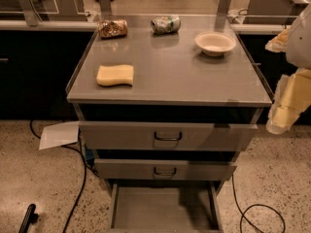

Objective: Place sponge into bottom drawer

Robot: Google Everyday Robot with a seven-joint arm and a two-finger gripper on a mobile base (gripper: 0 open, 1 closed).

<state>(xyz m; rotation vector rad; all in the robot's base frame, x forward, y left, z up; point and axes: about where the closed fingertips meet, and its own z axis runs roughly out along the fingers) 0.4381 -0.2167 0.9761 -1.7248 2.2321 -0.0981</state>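
Bottom drawer open; wavy pale-yellow sponge on counter, bowl well apart; claw at right, wide open.

Gripper: I am holding it off the cabinet's right edge, higher than the top.
Cabinet top: open surface is surrounding the sponge on all sides.
Back row: bowl, can and snack bag are sitting well apart from it.
Bottom drawer: standing pulled out, open from above.
Upper drawers: jutting over its rear.
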